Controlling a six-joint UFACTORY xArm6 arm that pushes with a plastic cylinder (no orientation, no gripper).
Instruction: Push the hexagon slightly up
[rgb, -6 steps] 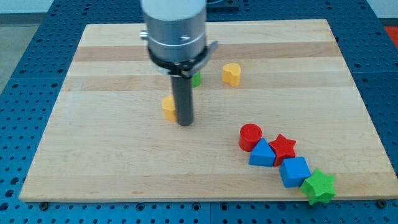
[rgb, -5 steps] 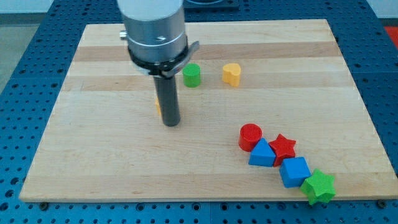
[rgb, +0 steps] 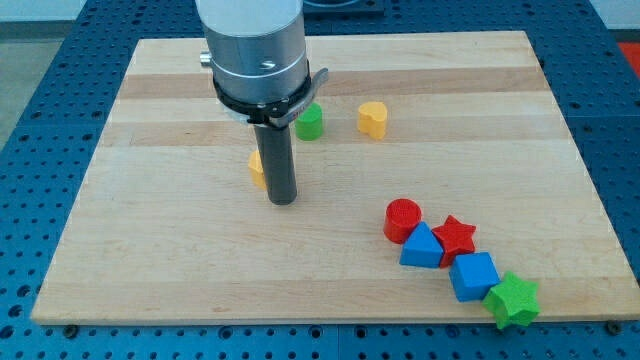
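Note:
A yellow block (rgb: 257, 168), likely the hexagon, lies near the board's middle left, mostly hidden behind my rod. My tip (rgb: 283, 201) rests on the board just below and to the right of it, touching or nearly touching. Only the block's left edge shows.
A green cylinder (rgb: 310, 122) and a yellow heart (rgb: 373, 118) lie toward the view's top. At lower right are a red cylinder (rgb: 403, 219), a red star (rgb: 457, 235), a blue triangle (rgb: 421, 247), a blue block (rgb: 473, 276) and a green star (rgb: 514, 299).
My tip moved left and slightly up, then came back a little right and down. The yellow block shifted slightly left and still shows at the rod's left.

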